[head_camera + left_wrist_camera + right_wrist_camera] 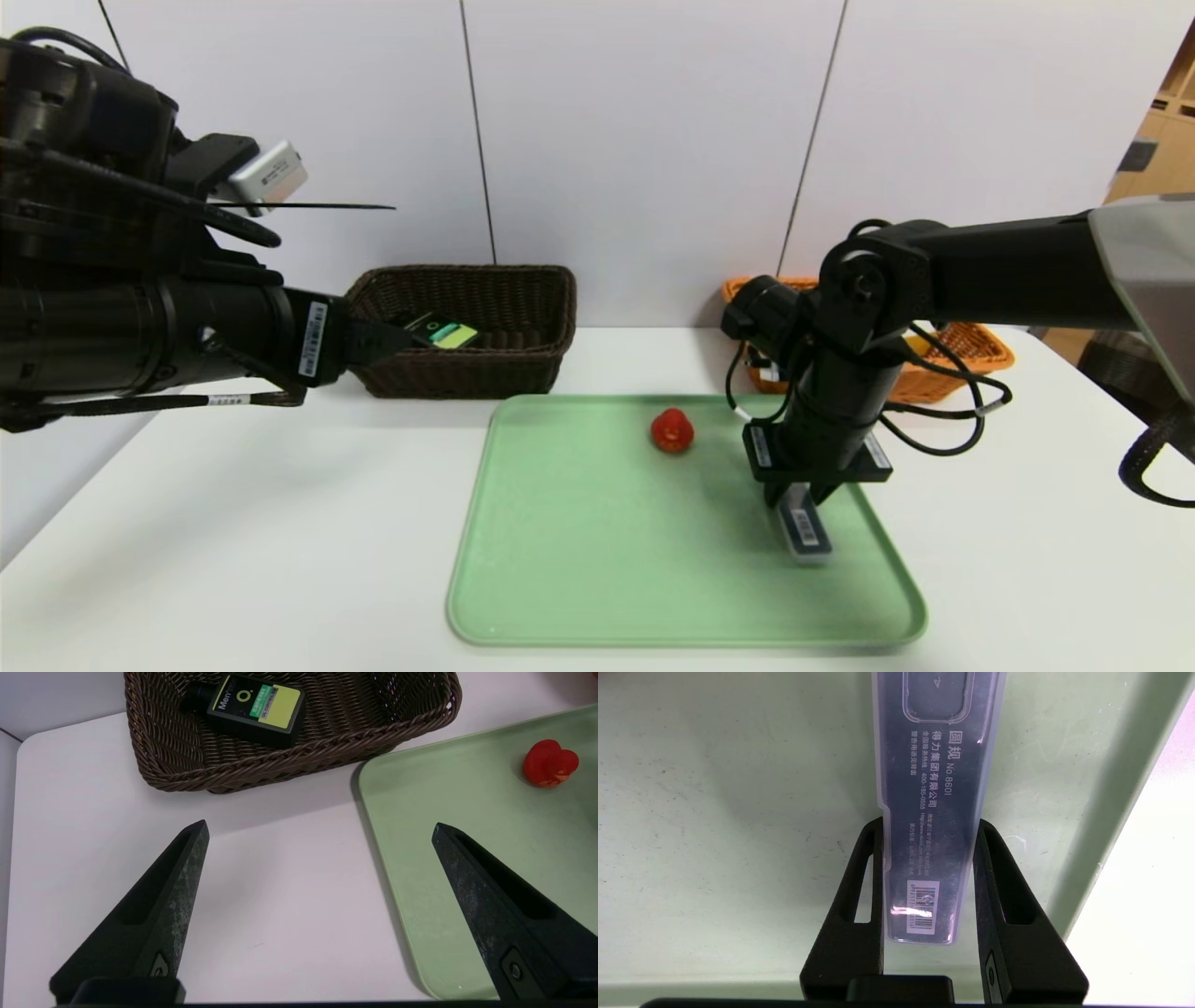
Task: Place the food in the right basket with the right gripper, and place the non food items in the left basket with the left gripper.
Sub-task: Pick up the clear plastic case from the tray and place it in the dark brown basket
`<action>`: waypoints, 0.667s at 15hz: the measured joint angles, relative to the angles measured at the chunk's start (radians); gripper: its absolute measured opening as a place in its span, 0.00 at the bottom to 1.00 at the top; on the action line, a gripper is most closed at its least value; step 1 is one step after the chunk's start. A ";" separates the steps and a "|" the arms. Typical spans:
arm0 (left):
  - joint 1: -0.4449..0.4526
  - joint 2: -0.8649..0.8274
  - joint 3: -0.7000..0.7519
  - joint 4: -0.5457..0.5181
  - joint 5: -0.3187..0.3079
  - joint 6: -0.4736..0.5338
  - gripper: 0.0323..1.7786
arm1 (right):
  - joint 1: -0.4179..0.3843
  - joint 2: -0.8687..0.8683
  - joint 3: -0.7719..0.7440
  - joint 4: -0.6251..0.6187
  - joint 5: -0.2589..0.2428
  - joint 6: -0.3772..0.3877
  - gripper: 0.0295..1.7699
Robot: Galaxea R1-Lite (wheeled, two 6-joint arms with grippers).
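Note:
A long clear plastic case (805, 534) with a dark insert and a barcode lies on the right side of the green tray (607, 560). My right gripper (808, 495) points straight down over it. In the right wrist view the right gripper (929, 823) is shut on the case (931, 765), with one finger against each long side. A small red food item (672, 430) sits at the tray's far middle, also seen as the red food item (550, 763) from the left wrist. My left gripper (320, 827) hangs open and empty above the table, in front of the dark wicker basket (299, 760).
The dark basket (523, 373) at the back left holds a black bottle (443, 333) with a green and yellow label. An orange basket (971, 350) stands at the back right, partly hidden by the right arm. White walls close the back.

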 joint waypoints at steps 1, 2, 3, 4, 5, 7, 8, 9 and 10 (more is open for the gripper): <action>0.014 0.001 -0.010 0.001 -0.016 0.001 0.95 | 0.000 0.000 0.000 0.000 0.001 0.000 0.29; 0.021 0.001 -0.014 0.003 -0.020 0.002 0.95 | 0.001 0.000 0.000 0.000 0.000 0.000 0.29; 0.026 0.002 -0.017 0.004 -0.021 0.002 0.95 | 0.001 -0.001 -0.001 0.000 0.000 -0.002 0.29; 0.029 0.003 -0.018 0.004 -0.021 0.002 0.95 | 0.002 -0.003 -0.003 0.001 0.000 -0.003 0.29; 0.030 0.004 -0.018 0.004 -0.021 0.002 0.95 | 0.005 -0.008 -0.005 0.000 0.000 -0.004 0.29; 0.031 0.007 -0.017 0.004 -0.021 0.002 0.95 | 0.017 -0.027 -0.008 0.001 0.000 -0.009 0.29; 0.031 0.010 -0.016 0.004 -0.022 0.001 0.95 | 0.027 -0.042 -0.010 0.000 0.001 -0.010 0.29; 0.035 0.012 -0.013 0.005 -0.022 0.002 0.95 | 0.040 -0.062 -0.013 0.000 0.001 -0.011 0.29; 0.040 0.015 -0.009 0.005 -0.021 0.002 0.95 | 0.053 -0.080 -0.017 0.001 0.001 -0.011 0.29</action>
